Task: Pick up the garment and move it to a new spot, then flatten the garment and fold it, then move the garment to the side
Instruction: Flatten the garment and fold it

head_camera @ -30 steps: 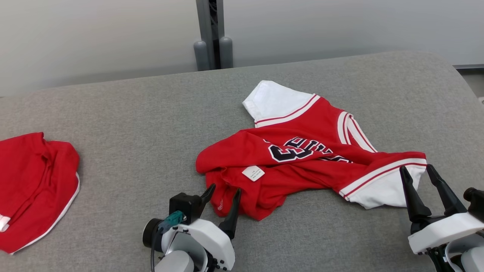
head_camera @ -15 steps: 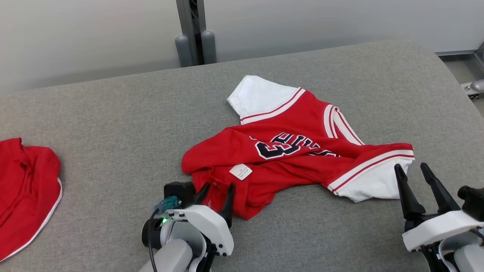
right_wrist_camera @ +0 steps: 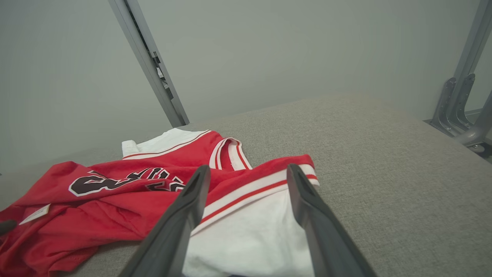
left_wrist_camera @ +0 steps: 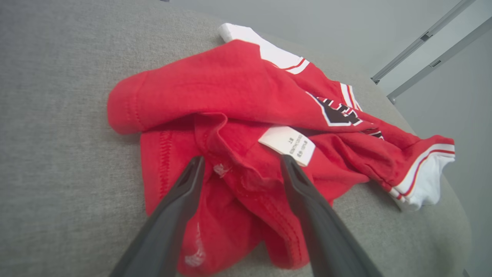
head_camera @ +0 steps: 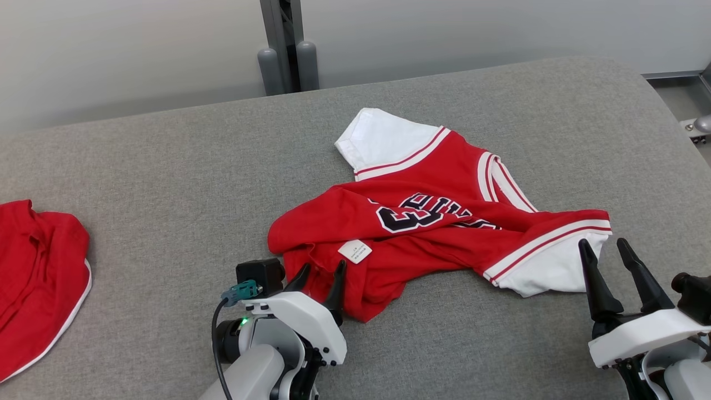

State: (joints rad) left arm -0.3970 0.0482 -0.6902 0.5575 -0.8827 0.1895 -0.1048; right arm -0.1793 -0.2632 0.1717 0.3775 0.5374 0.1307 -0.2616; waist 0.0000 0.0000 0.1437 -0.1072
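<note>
The garment (head_camera: 439, 222) is a red jersey with white sleeves and black lettering, lying crumpled on the grey padded table (head_camera: 166, 166). A white care label (head_camera: 355, 251) shows on its near fold. My left gripper (head_camera: 322, 272) is open at the garment's near-left hem; in the left wrist view the garment (left_wrist_camera: 246, 115) bunches between the left gripper's (left_wrist_camera: 240, 161) spread fingers. My right gripper (head_camera: 602, 250) is open just right of the white sleeve; in the right wrist view the right gripper (right_wrist_camera: 250, 169) hovers over that sleeve of the garment (right_wrist_camera: 153, 184).
A second red cloth with white trim (head_camera: 39, 278) lies at the table's left edge. A grey metal post (head_camera: 286, 44) stands behind the table against the pale wall. The table's right end drops off near metal feet (right_wrist_camera: 457, 111).
The camera has shifted, sliding the scene leftward. My left gripper has moved slightly forward onto the garment's hem. The right gripper holds beside the white sleeve.
</note>
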